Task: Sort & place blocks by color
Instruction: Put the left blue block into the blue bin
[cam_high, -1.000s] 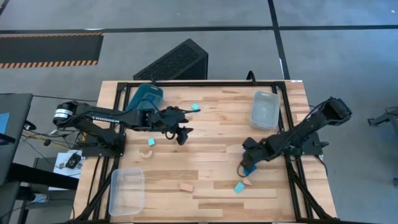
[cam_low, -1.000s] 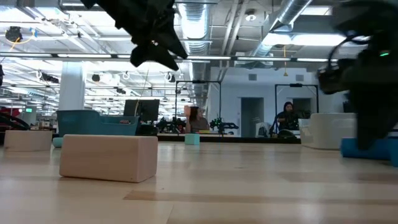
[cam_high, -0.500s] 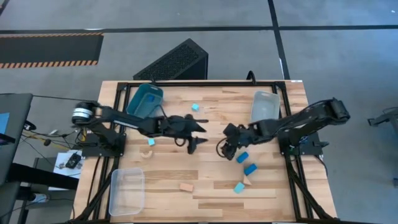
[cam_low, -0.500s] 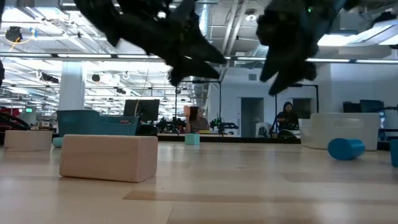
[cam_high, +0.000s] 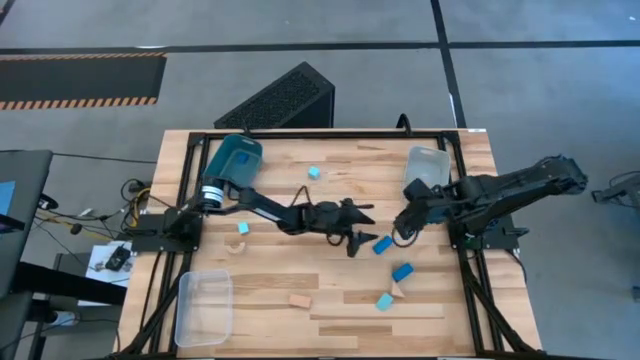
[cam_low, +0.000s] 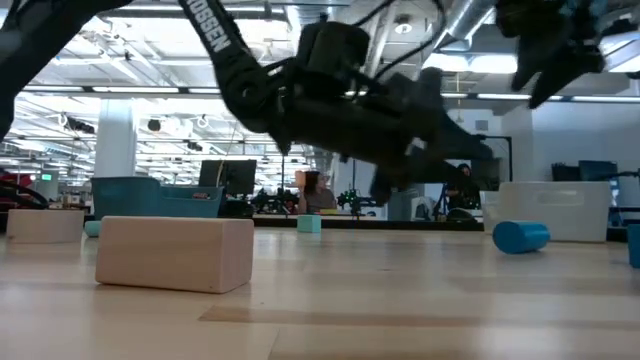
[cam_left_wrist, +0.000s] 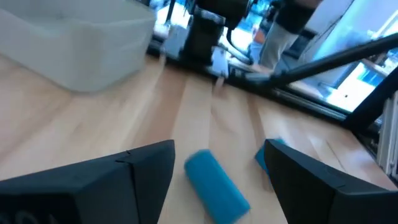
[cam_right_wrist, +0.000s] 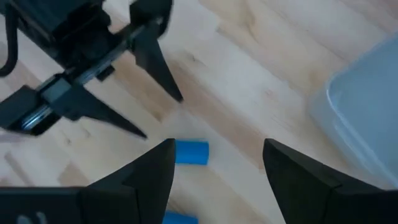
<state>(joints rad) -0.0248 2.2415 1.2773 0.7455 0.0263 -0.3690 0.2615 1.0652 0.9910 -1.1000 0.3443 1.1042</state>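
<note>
A dark blue cylinder block (cam_high: 382, 244) lies on its side on the wooden table near the middle. My left gripper (cam_high: 362, 232) reaches out low and almost level, open, with the cylinder (cam_left_wrist: 214, 186) just ahead of the gap between its fingers and untouched. My right gripper (cam_high: 403, 228) hangs open above the table to the cylinder's right and looks down on it (cam_right_wrist: 191, 152). A second dark blue block (cam_high: 402, 271), a cyan block (cam_high: 384, 301) and a tan wedge (cam_high: 397, 291) rest nearer the front edge.
A teal bin (cam_high: 235, 160) stands at the far left, one clear bin (cam_high: 427, 175) at the far right and another (cam_high: 203, 308) at the near left. Cyan cubes (cam_high: 313, 172) (cam_high: 242, 228), a tan arch (cam_high: 236, 247) and a tan bar (cam_high: 299, 299) lie scattered.
My left gripper has swept toward the table's right edge and down, tipping from steeply downward to nearly level, and now stands next to the blue cylinder. My right gripper has risen and drawn back toward the right edge. The cylinder has shifted a little toward the table's left.
</note>
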